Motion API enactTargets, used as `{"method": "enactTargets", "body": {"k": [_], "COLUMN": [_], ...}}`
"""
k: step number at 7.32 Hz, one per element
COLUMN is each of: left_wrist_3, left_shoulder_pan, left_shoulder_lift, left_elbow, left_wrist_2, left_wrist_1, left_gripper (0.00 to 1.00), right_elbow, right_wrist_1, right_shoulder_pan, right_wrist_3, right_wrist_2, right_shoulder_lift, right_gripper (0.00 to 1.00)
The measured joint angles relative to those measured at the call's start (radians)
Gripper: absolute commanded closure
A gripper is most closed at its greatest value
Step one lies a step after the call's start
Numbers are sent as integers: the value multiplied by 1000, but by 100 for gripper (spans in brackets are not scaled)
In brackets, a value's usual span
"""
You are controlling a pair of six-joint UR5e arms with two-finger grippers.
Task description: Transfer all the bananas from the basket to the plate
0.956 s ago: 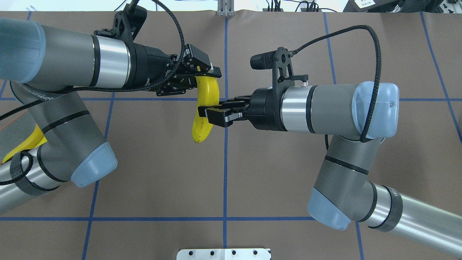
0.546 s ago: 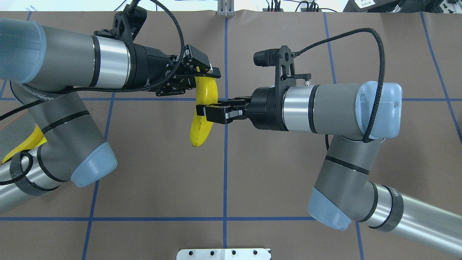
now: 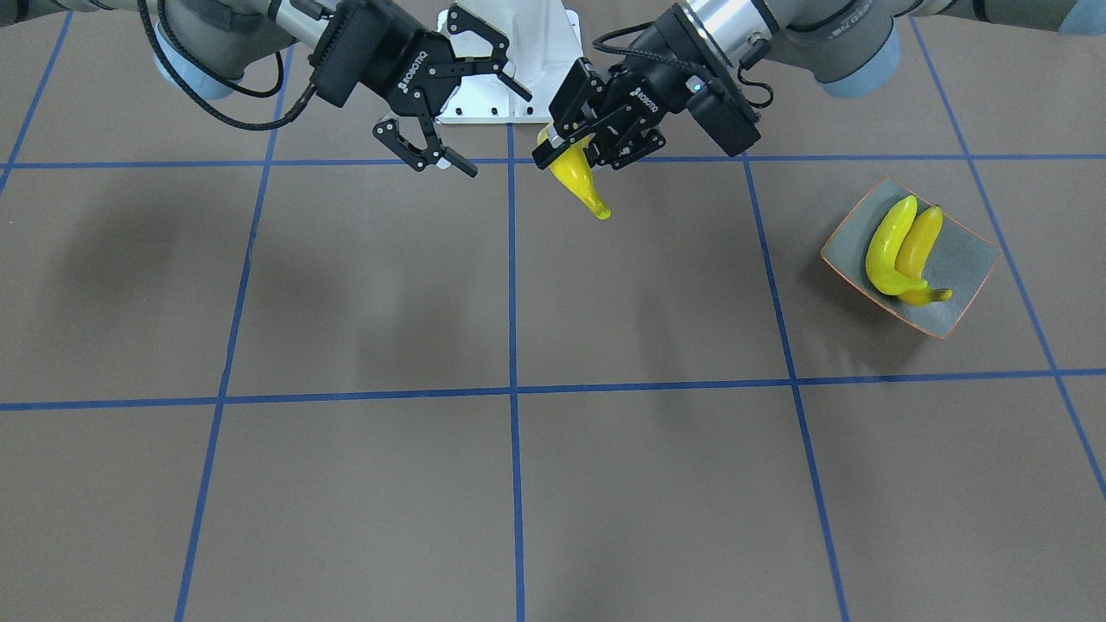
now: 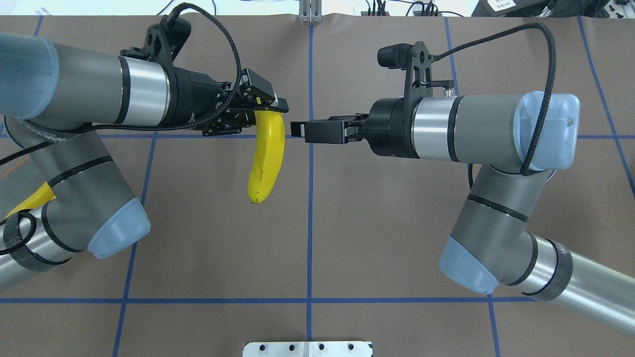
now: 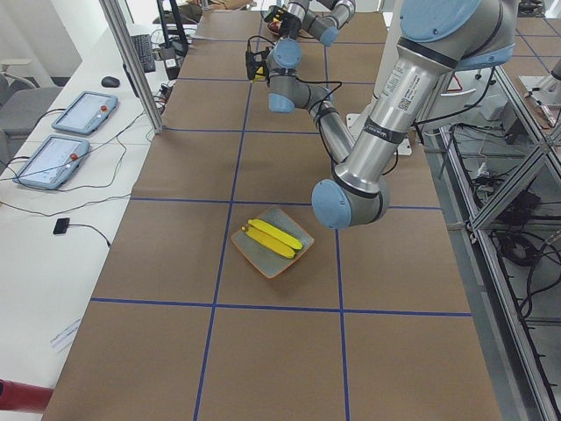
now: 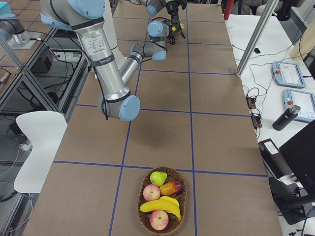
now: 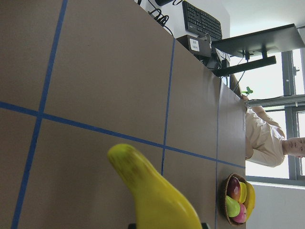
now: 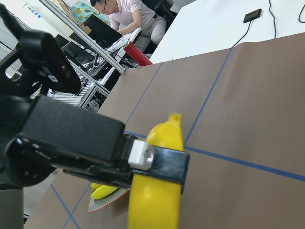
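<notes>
left gripper (image 4: 264,115): jaws pinch the top end of the held banana (image 4: 268,153), which hangs tip-down, clear of the worktop, approx. midway betw. its two ends. right gripper (image 3: 497,131): jaws spread wide, just beside the held banana but apart from it. plate (image 3: 963,263) sits near the worktop end on the robot's left w/ the plate bananas (image 3: 890,246), qty 2, lying side by side in it; basket (image 6: 173,227) sits near the opposite end w/ the basket banana (image 6: 162,205) lying among other fruit (image 6: 151,191).
</notes>
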State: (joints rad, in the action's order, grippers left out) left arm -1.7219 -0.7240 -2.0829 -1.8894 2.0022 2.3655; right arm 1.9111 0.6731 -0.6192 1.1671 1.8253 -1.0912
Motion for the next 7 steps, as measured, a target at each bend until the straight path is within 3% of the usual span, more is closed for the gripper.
{"method": "enactTargets", "body": {"k": [2, 4, 7], "left_wrist_3": [18, 93, 235], "left_shoulder_pan": [-11, -15, -17], "left_shoulder_lift": [83, 209, 409], "left_elbow": [-15, -43, -67], "left_wrist_2": [1, -3, -7], "left_wrist_1": [-5, -9, -10], "left_gripper": [100, 100, 100], "right_elbow": [-5, -15, -50], "right_wrist_1": [96, 233, 284], "right_shoulder_pan": [-74, -172, -300], "right_wrist_3": [-4, -26, -136], "right_wrist_2": [30, 120, 229], "right_shoulder_lift": [-26, -38, -113], "right_gripper": [0, 0, 0]}}
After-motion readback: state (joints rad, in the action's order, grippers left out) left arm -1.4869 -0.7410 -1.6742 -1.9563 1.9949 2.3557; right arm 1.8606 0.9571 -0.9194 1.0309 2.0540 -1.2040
